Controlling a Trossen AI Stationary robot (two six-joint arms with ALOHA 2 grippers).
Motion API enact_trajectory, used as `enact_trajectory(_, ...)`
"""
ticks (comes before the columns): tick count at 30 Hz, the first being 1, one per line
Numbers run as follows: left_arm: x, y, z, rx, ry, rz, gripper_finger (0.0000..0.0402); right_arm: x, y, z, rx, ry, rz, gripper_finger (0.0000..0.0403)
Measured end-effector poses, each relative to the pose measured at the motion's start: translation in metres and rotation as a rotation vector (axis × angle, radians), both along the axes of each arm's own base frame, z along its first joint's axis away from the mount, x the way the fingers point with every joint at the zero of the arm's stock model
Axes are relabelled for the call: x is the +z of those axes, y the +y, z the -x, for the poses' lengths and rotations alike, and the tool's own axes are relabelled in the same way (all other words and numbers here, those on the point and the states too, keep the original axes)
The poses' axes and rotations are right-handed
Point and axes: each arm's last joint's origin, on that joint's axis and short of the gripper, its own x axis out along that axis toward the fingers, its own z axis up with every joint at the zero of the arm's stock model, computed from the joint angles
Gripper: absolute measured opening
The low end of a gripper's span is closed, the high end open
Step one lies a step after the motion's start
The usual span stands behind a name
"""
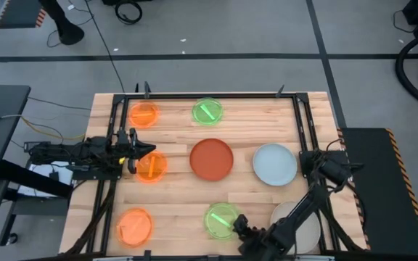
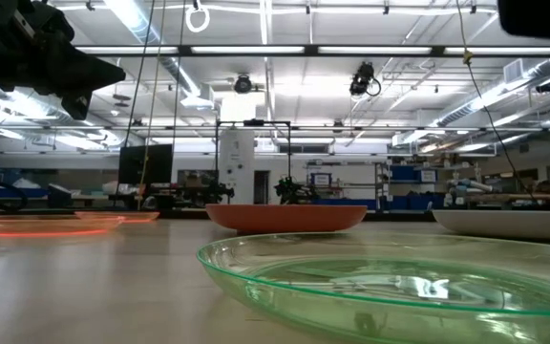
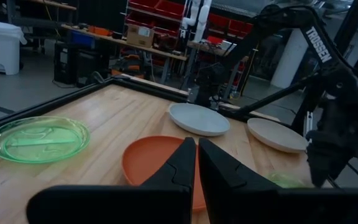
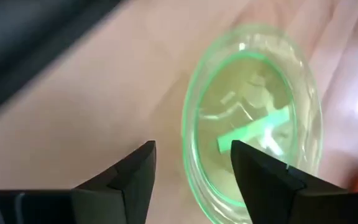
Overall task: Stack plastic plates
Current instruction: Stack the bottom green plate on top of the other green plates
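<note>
Fingers of the right claw [image 4: 191,165] are being held spread apart, one on each side of the rim of a small green plate [image 4: 253,118]. Whether the rim is being touched cannot be told. In the high view this right claw [image 1: 239,226] is being kept low at the near edge of the desk [image 1: 173,210], right beside that green plate [image 1: 222,220]. A beige plate [image 1: 307,230] is lying just beside it, partly hidden under the right arm.

The left claw [image 1: 138,152] is being held pressed together, with nothing pinched in it. It is being kept at the left side of the desk, at the edge of a small orange plate [image 1: 152,166]; it is being held well above that plate, not touching it. In the left wrist view its two dark fingers [image 3: 185,163] are being seen almost touching each other.

A big red-orange plate [image 1: 211,159] is sitting in the middle of the desk. A pale blue plate [image 1: 274,164] is lying near it, on the right. At the far side, a second small orange plate [image 1: 144,114] and a second small green plate [image 1: 207,111] are lying well apart. A third small orange plate [image 1: 134,225] is lying at the near left corner. All the plates are lying alone, none on top of another.
</note>
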Motion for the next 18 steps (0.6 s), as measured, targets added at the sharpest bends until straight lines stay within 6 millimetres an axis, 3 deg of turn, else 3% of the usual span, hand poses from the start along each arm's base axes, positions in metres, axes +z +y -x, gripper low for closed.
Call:
enact_trajectory(11,0.000,0.000,0.000,0.000,0.000,0.000,0.0027,-0.004,-0.008,-0.001,0.091,0.063,0.132,0.0149)
enact_trajectory(18,0.000,0.000,0.000,0.000,0.000,0.000,0.0027,-0.010,-0.011,-0.007,0.140,0.072,0.171,0.0133)
